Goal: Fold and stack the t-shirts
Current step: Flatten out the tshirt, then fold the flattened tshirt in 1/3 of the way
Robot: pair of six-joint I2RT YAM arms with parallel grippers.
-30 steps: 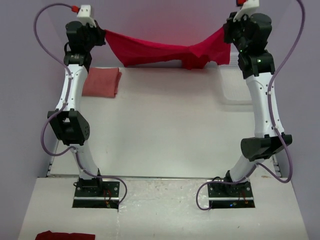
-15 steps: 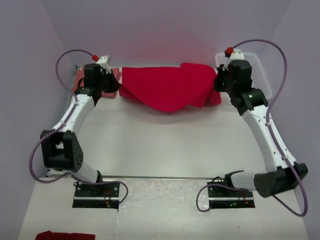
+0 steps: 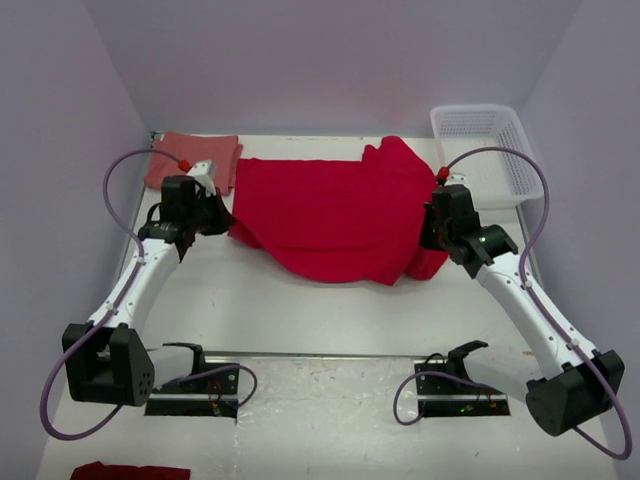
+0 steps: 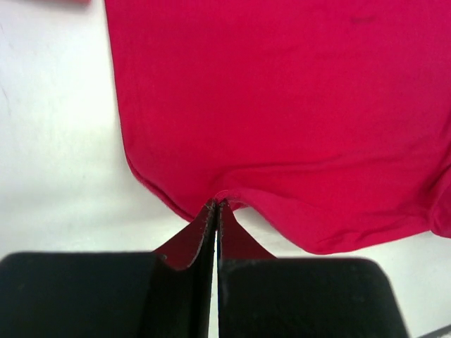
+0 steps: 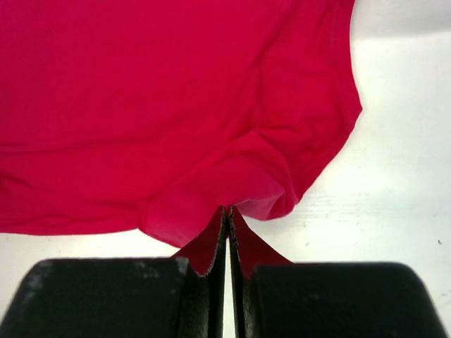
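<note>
Lying spread wide and mostly flat, the bright red t-shirt [image 3: 330, 210] covers the far middle of the tabletop [image 3: 300, 310], its near edge sagging in a curve toward the arm bases and a rumpled part bunched up at its far right corner. At the shirt's left edge the left tool [image 3: 226, 220] has its two fingers pressed fully together on a small pinch of the cloth; the left wrist view shows that pinch rising as a little tent from the shirt's edge into the left tool [image 4: 215, 208], with the rest of the bright red t-shirt [image 4: 282, 105] lying smooth on the white surface. At the right edge the right tool [image 3: 430, 238] is likewise clamped tight on the fabric, and from the right wrist the right tool [image 5: 227, 211] is seen gripping a thicker, folded lump of the bright red t-shirt [image 5: 176, 91], whose curved edge lies off to the right. The salmon t-shirt [image 3: 195, 160] sits folded into a neat rectangle in the far left corner, just beyond the left tool and just beside the red shirt; whether the two touch I cannot tell. A white lattice basket [image 3: 490, 150] stands in the far right corner, near the bunched part. A scrap of dark red cloth [image 3: 130, 470] shows at the near left edge, in front of the arm bases.
</note>
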